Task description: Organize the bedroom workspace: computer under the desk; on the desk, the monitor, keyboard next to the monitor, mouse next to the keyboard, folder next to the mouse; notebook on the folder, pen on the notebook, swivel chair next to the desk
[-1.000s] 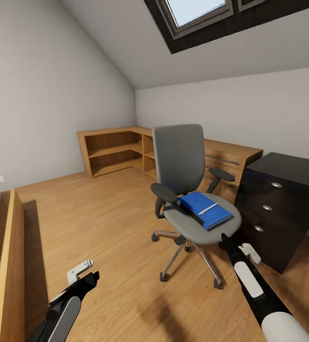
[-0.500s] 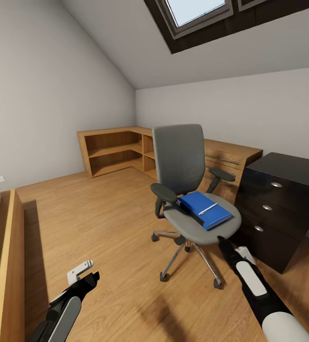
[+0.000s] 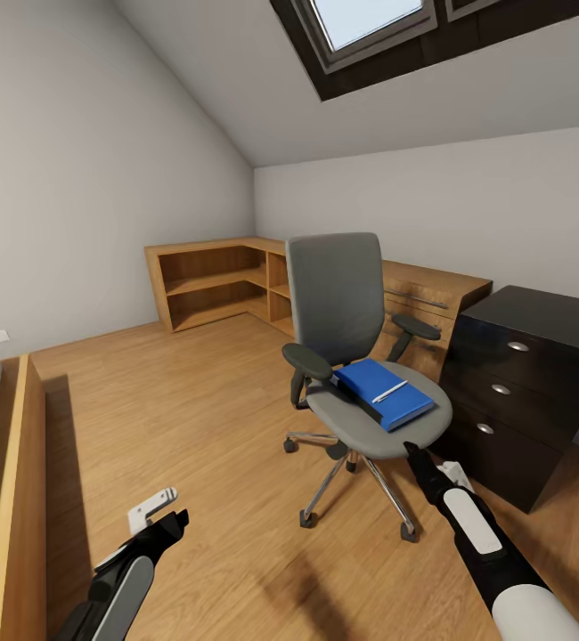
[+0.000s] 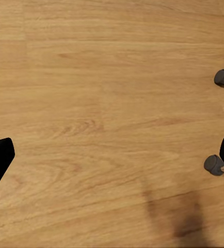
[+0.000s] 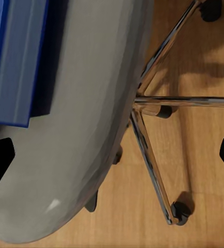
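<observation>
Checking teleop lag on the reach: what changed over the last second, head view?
The right gripper crept up and leftward toward the front rim of the swivel chair seat, nothing grasped. The left gripper barely shifted. Folder, pen, chair and camera stayed put.

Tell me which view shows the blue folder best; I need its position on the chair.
The head view: the folder lies whole on the swivel chair seat, a pen across it. The right wrist view catches just its blue edge on the seat. The left wrist view looks at floor and castors.
</observation>
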Controlling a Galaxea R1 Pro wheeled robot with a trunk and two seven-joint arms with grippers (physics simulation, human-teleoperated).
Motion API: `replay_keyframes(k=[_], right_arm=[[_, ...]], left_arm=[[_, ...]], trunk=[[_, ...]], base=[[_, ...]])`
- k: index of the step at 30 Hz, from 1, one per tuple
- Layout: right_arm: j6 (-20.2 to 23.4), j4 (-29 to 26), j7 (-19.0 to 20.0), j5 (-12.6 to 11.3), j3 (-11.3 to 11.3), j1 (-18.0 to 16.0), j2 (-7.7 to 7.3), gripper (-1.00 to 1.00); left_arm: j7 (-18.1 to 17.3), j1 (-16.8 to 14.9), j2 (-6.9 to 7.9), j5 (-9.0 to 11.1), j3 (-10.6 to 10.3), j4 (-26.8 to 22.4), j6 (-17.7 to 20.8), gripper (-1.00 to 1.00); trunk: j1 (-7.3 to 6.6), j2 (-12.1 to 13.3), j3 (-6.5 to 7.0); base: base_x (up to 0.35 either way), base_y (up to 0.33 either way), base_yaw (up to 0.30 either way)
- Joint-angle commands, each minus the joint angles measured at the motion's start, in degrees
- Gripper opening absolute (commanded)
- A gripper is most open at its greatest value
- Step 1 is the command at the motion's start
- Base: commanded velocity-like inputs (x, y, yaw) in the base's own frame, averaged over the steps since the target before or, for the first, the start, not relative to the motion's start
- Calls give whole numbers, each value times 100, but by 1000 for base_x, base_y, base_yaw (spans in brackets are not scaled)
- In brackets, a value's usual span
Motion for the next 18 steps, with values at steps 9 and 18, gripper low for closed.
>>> replay_keyframes(k=[9, 18], right_arm=[[69, -30, -48, -25, 1, -1, -9, 100], [45, -33, -38, -24, -4, -1, -3, 100]], left_arm=[[70, -4, 6, 47, -97, -8, 7, 100], [95, -4, 2, 56, -109, -16, 7, 100]], trunk=[[-1, -3, -6], [-1, -3, -6]], base=[[0, 0, 0], [0, 0, 0]])
